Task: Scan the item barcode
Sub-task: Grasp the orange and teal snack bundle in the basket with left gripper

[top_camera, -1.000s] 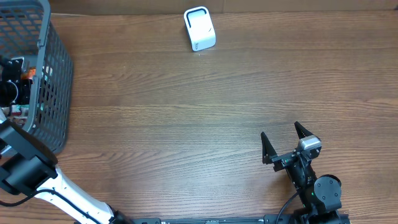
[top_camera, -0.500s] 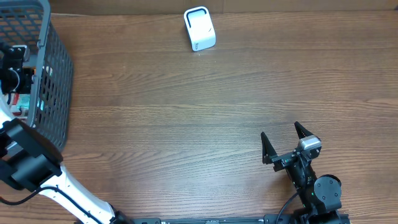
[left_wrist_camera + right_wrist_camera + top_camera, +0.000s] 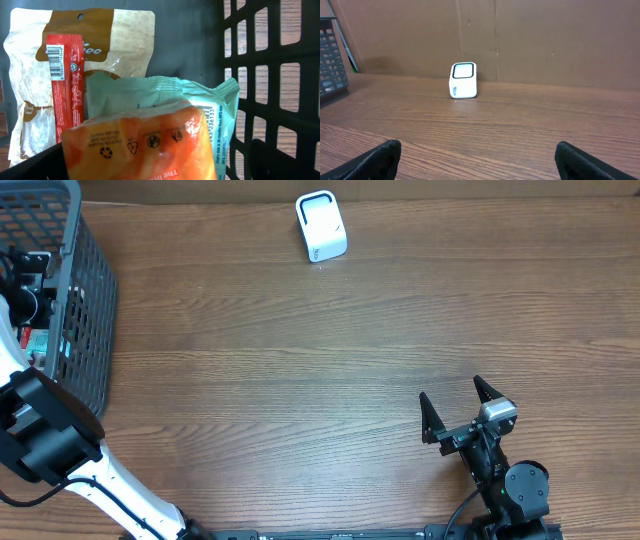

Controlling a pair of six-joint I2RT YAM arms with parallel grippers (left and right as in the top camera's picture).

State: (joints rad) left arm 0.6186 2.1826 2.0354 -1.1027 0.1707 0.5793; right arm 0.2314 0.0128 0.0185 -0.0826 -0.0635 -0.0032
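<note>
While my left gripper (image 3: 30, 280) hangs inside the grey basket (image 3: 90, 310), fingers spread and holding nothing, the orange packet (image 3: 140, 145) lies closest beneath it, overlapping a mint-green packet (image 3: 200, 100). My right gripper (image 3: 455, 408) is spread wide above the table (image 3: 300, 380), well apart from the white scanner (image 3: 321, 226).
</note>
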